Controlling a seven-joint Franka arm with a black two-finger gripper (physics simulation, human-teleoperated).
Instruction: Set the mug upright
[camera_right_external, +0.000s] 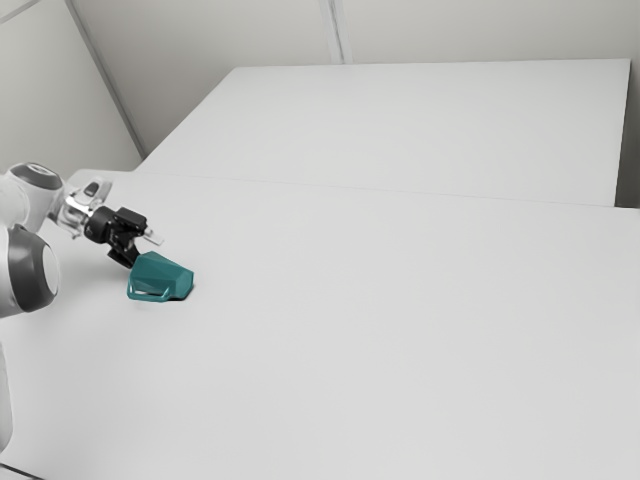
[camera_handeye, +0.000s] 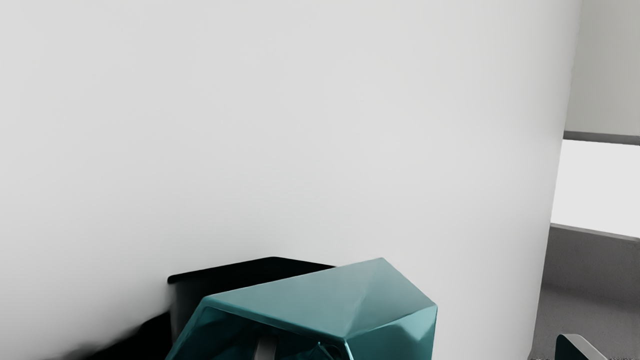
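The teal faceted mug (camera_right_external: 160, 272) lies on its side on the white table, its handle low on the side nearer the exterior camera. At the mug's end toward the arm is my black gripper (camera_right_external: 146, 250), one fingertip raised above the mug and the other hidden by it. In the wrist view the mug (camera_handeye: 320, 300) has its open mouth toward my hand. My gripper (camera_handeye: 420, 348) is spread wide around its wall, with one finger (camera_handeye: 265, 349) at the mouth, seemingly inside, and the other finger (camera_handeye: 575, 347) outside, apart from the wall.
The white table (camera_right_external: 380, 330) extends far toward the exterior view's right. A pale wall (camera_right_external: 450, 30) stands behind it. The table's edge passes beyond the outer finger in the wrist view, with a grey floor area (camera_handeye: 580, 310) past it.
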